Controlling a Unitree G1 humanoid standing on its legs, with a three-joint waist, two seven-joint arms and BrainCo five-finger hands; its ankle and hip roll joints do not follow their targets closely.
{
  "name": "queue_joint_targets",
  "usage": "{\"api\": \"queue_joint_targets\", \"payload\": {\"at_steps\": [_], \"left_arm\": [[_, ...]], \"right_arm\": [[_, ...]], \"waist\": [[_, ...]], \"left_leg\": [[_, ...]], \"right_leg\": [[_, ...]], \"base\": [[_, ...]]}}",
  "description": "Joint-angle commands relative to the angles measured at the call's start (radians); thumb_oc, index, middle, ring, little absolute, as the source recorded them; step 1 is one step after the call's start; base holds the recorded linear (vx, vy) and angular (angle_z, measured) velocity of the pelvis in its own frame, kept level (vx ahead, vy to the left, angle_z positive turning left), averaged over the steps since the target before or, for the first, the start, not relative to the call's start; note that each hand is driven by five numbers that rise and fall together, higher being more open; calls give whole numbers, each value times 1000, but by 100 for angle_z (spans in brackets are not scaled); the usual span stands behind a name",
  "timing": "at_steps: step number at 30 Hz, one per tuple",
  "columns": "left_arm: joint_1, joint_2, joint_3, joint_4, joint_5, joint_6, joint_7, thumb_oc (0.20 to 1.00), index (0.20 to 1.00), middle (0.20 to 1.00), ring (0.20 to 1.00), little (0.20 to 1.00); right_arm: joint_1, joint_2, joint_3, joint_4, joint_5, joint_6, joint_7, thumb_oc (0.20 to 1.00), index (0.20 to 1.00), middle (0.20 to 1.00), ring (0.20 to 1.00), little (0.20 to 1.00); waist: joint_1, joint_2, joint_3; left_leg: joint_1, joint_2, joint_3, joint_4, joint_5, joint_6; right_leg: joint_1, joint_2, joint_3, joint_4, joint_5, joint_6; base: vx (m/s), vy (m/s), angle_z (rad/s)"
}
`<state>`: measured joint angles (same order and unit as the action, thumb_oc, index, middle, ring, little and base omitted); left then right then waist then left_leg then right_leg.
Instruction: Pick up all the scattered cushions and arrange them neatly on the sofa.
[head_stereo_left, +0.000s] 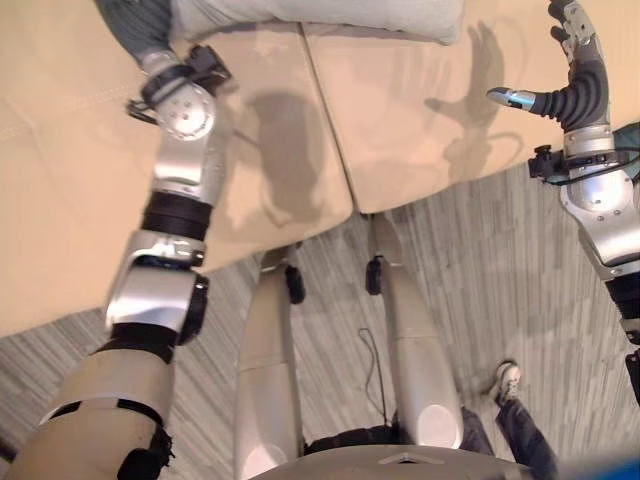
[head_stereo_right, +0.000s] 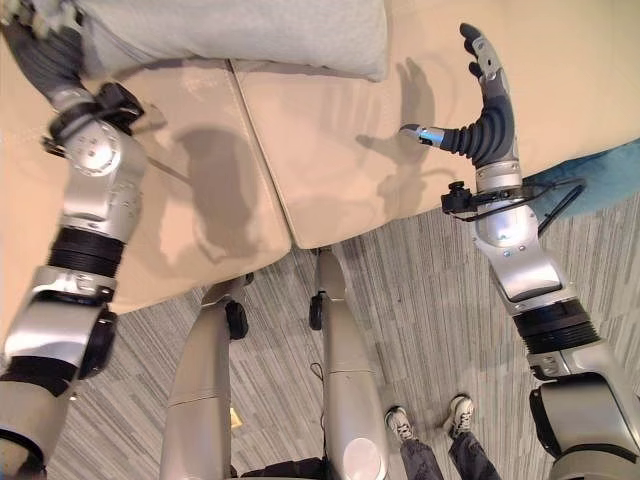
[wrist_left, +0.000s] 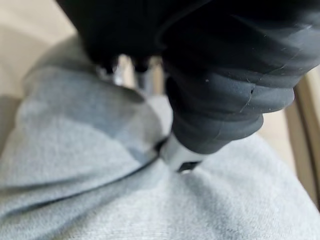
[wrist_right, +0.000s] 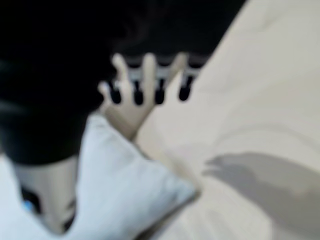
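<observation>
The left hand (wrist_left: 210, 100) presses into the grey cushion (head_stereo_right: 250, 30) at the sofa (head_stereo_right: 330, 170) back, grip unclear; the right hand (head_stereo_right: 480, 110) hovers open above bare seat near its front edge.

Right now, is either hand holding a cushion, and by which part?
The left hand is on the grey cushion; its fingers are hidden in the fabric, so a grip cannot be told. The right hand is open, holding nothing.
</observation>
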<state>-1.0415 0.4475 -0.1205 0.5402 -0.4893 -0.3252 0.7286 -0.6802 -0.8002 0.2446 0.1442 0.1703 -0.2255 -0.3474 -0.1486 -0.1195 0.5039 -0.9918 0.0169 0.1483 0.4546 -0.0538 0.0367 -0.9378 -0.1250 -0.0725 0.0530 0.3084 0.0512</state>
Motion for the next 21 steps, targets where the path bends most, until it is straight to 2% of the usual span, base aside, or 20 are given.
{"api": "queue_joint_targets", "payload": {"at_steps": [1,2,4,5,6,7,8,9,10,11,13,14,15,16,17,20,21], "left_arm": [[46,-40,-12,-50,3,-41,-7,200,200,200,200,200],[47,-41,-12,-50,4,-41,-7,200,200,200,200,200],[41,-98,-66,-48,22,-22,-23,200,200,200,200,200],[36,-109,-85,-45,30,-12,-30,200,200,200,200,200],[34,-121,-98,-44,27,-8,-36,200,200,200,200,200],[29,-129,-111,-39,23,-3,-47,542,542,542,542,542],[22,-129,-119,-31,20,-1,-58,1000,1000,1000,1000,1000],[20,-129,-124,-32,18,1,-62,1000,1000,1000,1000,1000],[15,-127,-125,-29,6,0,-66,1000,1000,1000,1000,1000],[13,-122,-126,-32,-3,-3,-68,1000,1000,1000,1000,1000],[8,-103,-118,-27,-17,-4,-73,1000,1000,1000,1000,1000],[4,-87,-115,-23,-20,-5,-78,1000,1000,1000,1000,1000],[2,-85,-114,-22,-21,-5,-78,1000,1000,1000,1000,1000],[7,-50,-102,-24,-31,-9,-88,1000,1000,1000,1000,1000],[7,-48,-101,-23,-32,-9,-89,1000,1000,1000,1000,1000],[19,-19,-82,-21,-43,-16,-95,1000,1000,1000,1000,1000],[24,-6,-75,-22,-45,-20,-96,1000,1000,1000,1000,1000]], "right_arm": [[-52,32,-22,-23,-21,-43,-32,1000,1000,1000,1000,1000],[-53,32,-21,-22,-21,-43,-33,1000,1000,1000,1000,1000],[-84,44,2,-28,-33,-42,-41,1000,1000,1000,1000,1000],[-96,49,9,-28,-35,-43,-44,1000,1000,1000,1000,1000],[-106,51,17,-28,-39,-41,-46,1000,1000,1000,1000,1000],[-119,55,24,-26,-38,-38,-48,1000,1000,1000,1000,1000],[-134,56,33,-20,-34,-36,-49,1000,1000,1000,1000,1000],[-148,56,41,-17,-34,-34,-51,1000,1000,1000,1000,1000],[-169,58,53,-9,-32,-31,-52,1000,1000,1000,1000,1000],[-181,59,64,-6,-29,-28,-53,1000,1000,1000,1000,1000],[-203,61,82,0,-26,-22,-50,1000,1000,1000,1000,1000],[-213,57,90,1,-23,-21,-46,1000,1000,1000,1000,1000],[-216,58,91,2,-23,-21,-46,1000,1000,1000,1000,1000],[-222,50,97,-4,-24,-18,-36,1000,1000,1000,1000,1000],[-223,51,98,-4,-24,-17,-36,1000,1000,1000,1000,1000],[-201,51,89,-8,-35,-10,-25,1000,1000,1000,1000,1000],[-192,47,83,-4,-40,-8,-24,1000,1000,1000,1000,1000]], "waist": [[35,-38,-32],[35,-37,-31],[39,-42,-22],[43,-39,-28],[44,-40,-27],[45,-39,-26],[46,-38,-23],[44,-41,-13],[50,-35,-20],[55,-32,-18],[57,-29,-17],[54,-29,-7],[58,-25,-15],[58,-21,-6],[62,-18,-14],[63,-10,-16],[60,-9,-10]], "left_leg": [[71,-35,-144,-177,56,-70],[71,-35,-144,-177,57,-70],[71,-33,-145,-170,55,-69],[82,-27,-154,-172,29,-73],[82,-28,-153,-172,30,-72],[81,-28,-153,-171,30,-72],[82,-27,-152,-170,30,-71],[69,-33,-142,-165,57,-66],[80,-27,-150,-168,30,-71],[81,-26,-150,-166,26,-71],[81,-28,-148,-167,30,-70],[71,-34,-137,-163,57,-66],[83,-28,-147,-168,31,-71],[75,-34,-134,-166,60,-67],[86,-28,-144,-170,34,-72],[89,-28,-143,-172,38,-73],[79,-34,-133,-170,65,-68]], "right_leg": [[46,-76,-70,28,-82,134],[46,-76,-70,28,-82,133],[46,-76,-69,34,-85,132],[55,-67,-64,34,-107,140],[53,-67,-64,35,-107,139],[52,-67,-63,36,-107,139],[50,-68,-61,38,-107,139],[39,-77,-65,40,-85,130],[46,-69,-59,41,-106,138],[46,-68,-57,43,-108,138],[43,-70,-53,45,-106,138],[34,-79,-58,46,-84,129],[43,-71,-52,45,-106,137],[34,-80,-56,48,-85,128],[43,-72,-51,47,-107,136],[45,-73,-50,51,-110,134],[37,-82,-56,52,-89,125]], "base": [[-1,3,6],[-5,1,7],[31,-5,8],[68,-2,8],[71,10,7],[0,17,6],[-69,13,5],[0,0,0],[8,12,3],[74,23,3],[-37,11,1],[0,0,0],[-67,17,0],[75,11,-3],[6,12,-5],[7,0,-3],[0,0,0]]}}
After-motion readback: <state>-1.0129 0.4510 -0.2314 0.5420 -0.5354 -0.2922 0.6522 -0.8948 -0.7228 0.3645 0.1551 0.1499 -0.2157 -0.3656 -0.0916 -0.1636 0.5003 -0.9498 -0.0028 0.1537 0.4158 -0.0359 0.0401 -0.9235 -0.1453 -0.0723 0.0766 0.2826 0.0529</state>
